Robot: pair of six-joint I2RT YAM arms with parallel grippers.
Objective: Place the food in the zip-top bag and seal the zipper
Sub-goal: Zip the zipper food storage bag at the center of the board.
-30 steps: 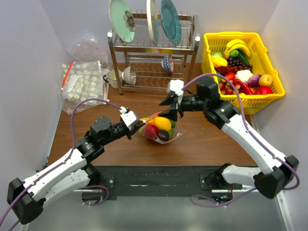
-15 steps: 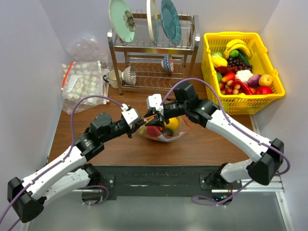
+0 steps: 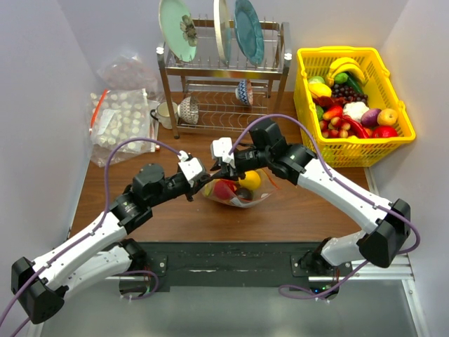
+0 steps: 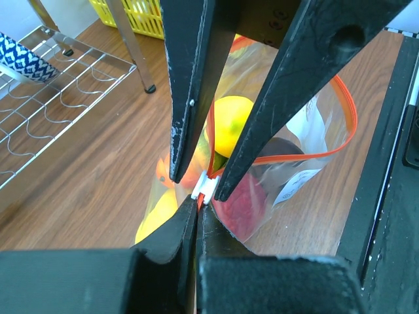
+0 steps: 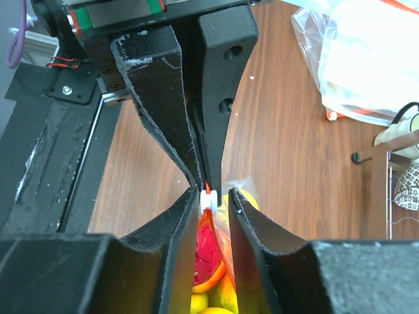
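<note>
The zip-top bag (image 3: 254, 199) lies mid-table holding food: a yellow fruit (image 3: 248, 180) and a red one (image 3: 223, 189), also seen in the left wrist view as yellow (image 4: 230, 124) and red (image 4: 239, 200). My left gripper (image 3: 204, 184) is shut on the end of the red zipper (image 4: 288, 157). My right gripper (image 3: 223, 169) meets it tip to tip. Its jaws stand slightly apart around the white slider (image 5: 209, 199), which touches one finger. Past the slider the strip splits into two sides.
A yellow basket (image 3: 354, 151) of more toy food stands at the back right. A dish rack (image 3: 224, 105) with plates and bowls is at the back centre. A larger bag of pale lumps (image 3: 119, 119) and a mug (image 3: 163, 112) are at the back left.
My right gripper has moved down and left from above the bag's mouth to the left gripper's tips. The bag has sunk flatter. The left gripper has hardly moved.
</note>
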